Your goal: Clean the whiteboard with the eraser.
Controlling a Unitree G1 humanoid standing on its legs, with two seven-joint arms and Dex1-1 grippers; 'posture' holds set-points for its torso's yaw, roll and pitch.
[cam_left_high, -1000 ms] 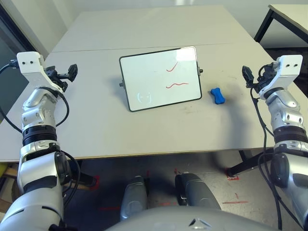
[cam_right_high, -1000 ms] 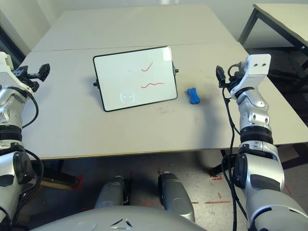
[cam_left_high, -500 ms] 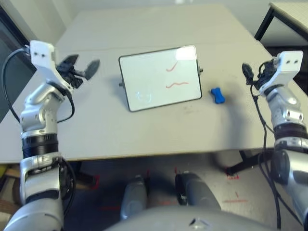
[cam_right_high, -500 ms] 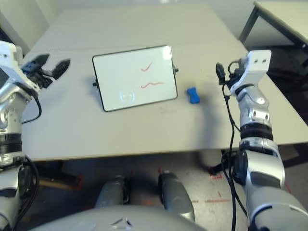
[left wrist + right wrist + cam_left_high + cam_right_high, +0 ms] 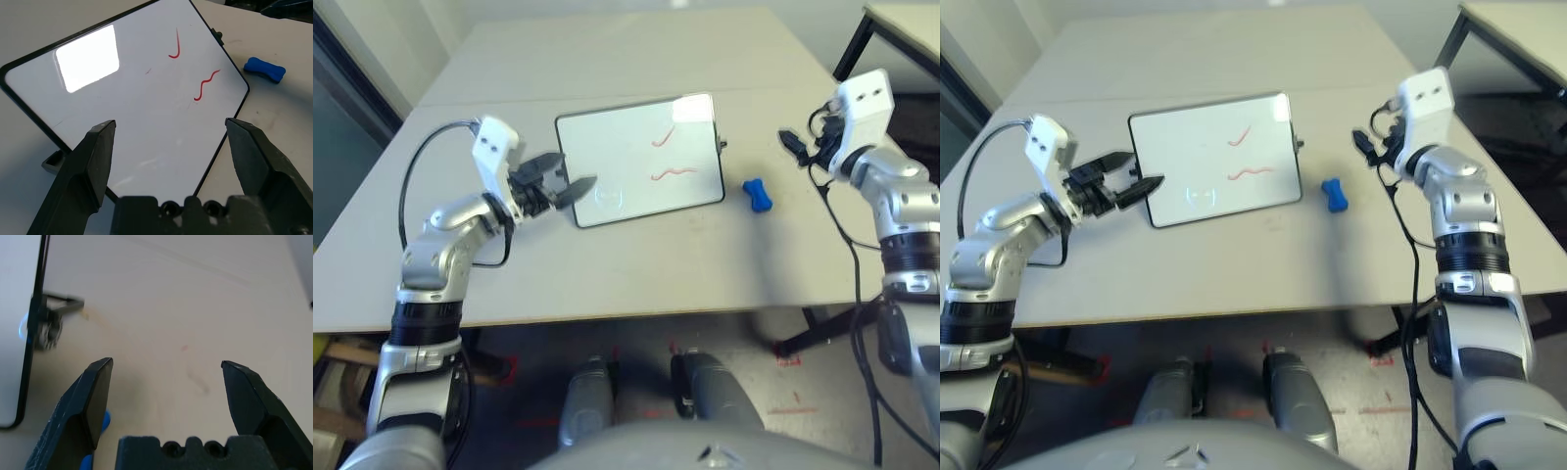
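The whiteboard (image 5: 636, 162) stands tilted at the middle of the table, black-framed, with two red squiggles (image 5: 205, 84) on its right half. The blue bone-shaped eraser (image 5: 756, 195) lies on the table just right of the board. My left gripper (image 5: 563, 186) is open at the board's near left corner, its fingers pointing across the white surface (image 5: 137, 98). My right gripper (image 5: 793, 147) is open above the table, right of and beyond the eraser. The right wrist view shows the board's side knob (image 5: 49, 328) and a sliver of the eraser (image 5: 105, 418) by one finger.
The grey table (image 5: 607, 264) has a seam running across behind the board. A second table (image 5: 901, 29) with black legs stands at the far right. Black cables hang from both wrists. The table's front edge lies near my body.
My left arm has swung inward from the table's left side to the board's left corner. My right gripper has moved up and inward toward the board's right side. Board and eraser stayed put.
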